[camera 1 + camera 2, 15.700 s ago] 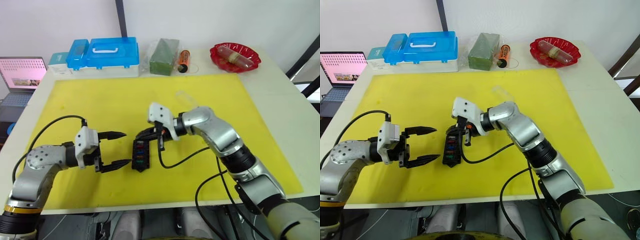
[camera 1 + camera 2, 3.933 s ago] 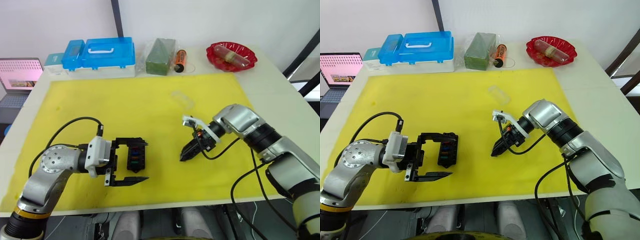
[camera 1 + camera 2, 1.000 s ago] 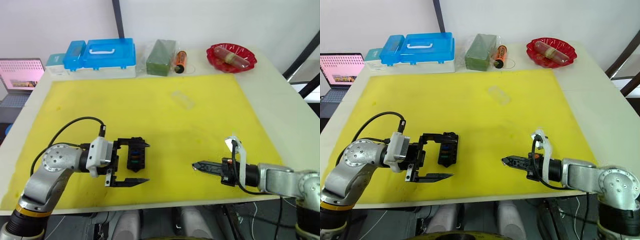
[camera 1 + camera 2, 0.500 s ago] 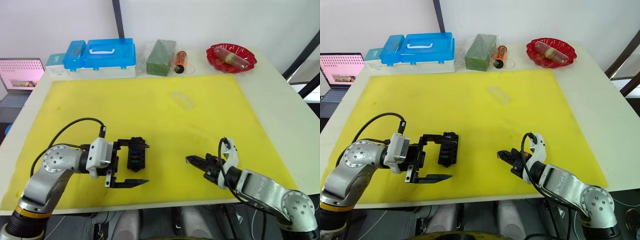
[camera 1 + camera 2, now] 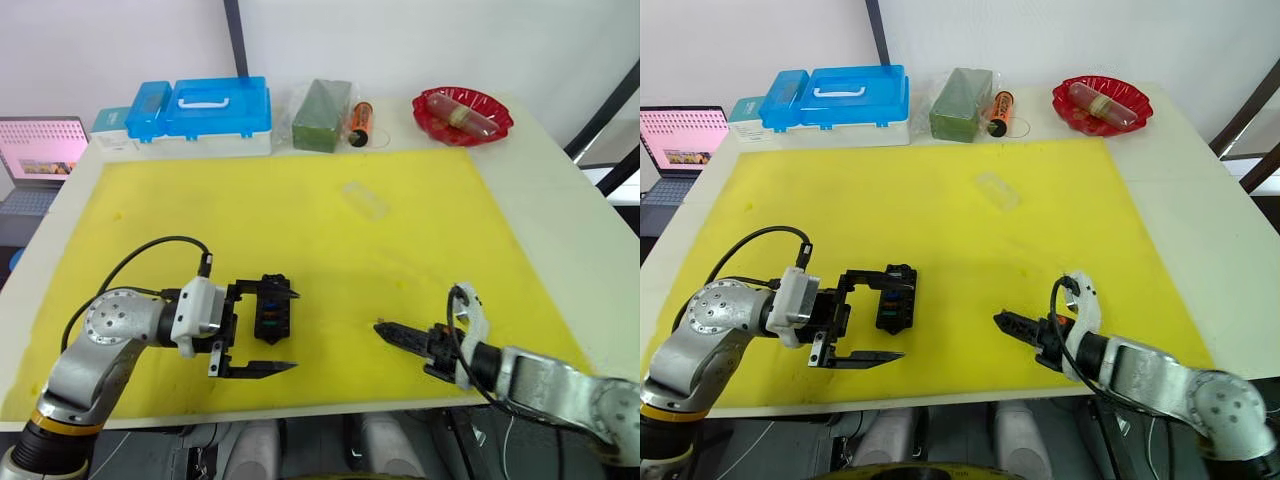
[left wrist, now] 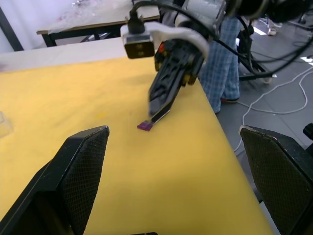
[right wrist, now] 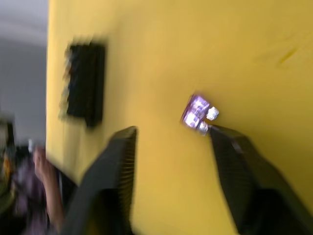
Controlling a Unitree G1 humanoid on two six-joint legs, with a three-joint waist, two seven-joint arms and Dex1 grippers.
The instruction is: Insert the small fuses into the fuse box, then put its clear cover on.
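Purple fuse [image 6: 145, 126] lies loose on the yellow mat [image 5: 330, 230], right at the tip of the right gripper [image 5: 385, 331]; in the right wrist view it sits between the fingers [image 7: 234, 161], touching or nearly touching one. That gripper is parted a little, low over the mat near its front edge, gripping nothing. Left gripper [image 5: 280, 328] is spread wide and empty, one finger above and one below the fuse box [image 5: 268, 312], which lies flat on the mat with coloured fuses in its slots. Clear cover [image 5: 364, 199] lies further back on the mat, well apart from both.
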